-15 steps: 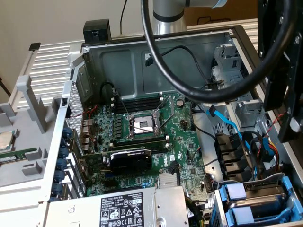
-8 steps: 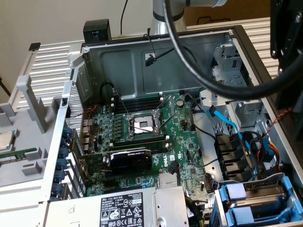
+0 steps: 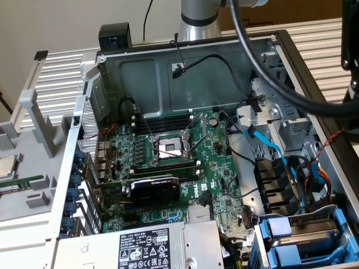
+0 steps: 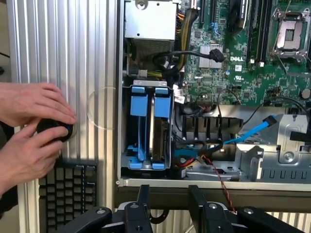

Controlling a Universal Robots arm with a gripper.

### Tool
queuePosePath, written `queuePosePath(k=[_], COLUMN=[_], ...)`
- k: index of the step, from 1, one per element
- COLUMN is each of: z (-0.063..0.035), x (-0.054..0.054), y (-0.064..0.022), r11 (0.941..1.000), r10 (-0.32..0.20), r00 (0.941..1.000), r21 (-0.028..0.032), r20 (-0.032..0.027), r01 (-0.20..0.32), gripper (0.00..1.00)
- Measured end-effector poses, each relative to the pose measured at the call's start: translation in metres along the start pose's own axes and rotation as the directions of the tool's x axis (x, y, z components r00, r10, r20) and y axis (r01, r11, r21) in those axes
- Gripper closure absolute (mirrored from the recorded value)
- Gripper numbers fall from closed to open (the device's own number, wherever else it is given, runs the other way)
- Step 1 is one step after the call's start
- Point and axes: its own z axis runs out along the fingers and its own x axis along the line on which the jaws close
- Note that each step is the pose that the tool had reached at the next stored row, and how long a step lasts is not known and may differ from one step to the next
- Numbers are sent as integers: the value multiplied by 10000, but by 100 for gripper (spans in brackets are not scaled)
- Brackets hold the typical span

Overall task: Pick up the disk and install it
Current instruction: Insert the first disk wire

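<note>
- Tool: the gripper (image 4: 169, 191) hangs over the case wall (image 4: 252, 184) beside the drive cage (image 4: 127, 165). I read its fingers as spread, with nothing between them.
- Task item: the disk (image 4: 164, 131) appears to be seated in the cage, just beside a second blue carrier (image 4: 138, 109).
- Orientation: it stands on edge. Its long axis runs from the power supply (image 4: 150, 19) end toward the case wall near the gripper.
- Risk: the carriers sit so close that I could grip the wrong one.
- Risk: the red-and-black wire (image 4: 218, 177) and blue cable (image 4: 252, 131) near the cage could snag.
- Risk: a person's hands (image 4: 34, 104) work on the table beside the case, and a wide swing could strike them.
</note>
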Motion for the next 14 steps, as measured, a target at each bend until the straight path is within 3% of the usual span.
queuePosePath(k=[6, 14], z=[110, 247], x=[4, 9], y=[-70, -110], r11=[10000, 10000], r10=[21, 78], r00=[10000, 9999], r21=[2, -39], r20=[49, 118], r01=[-21, -78], gripper=[55, 55])
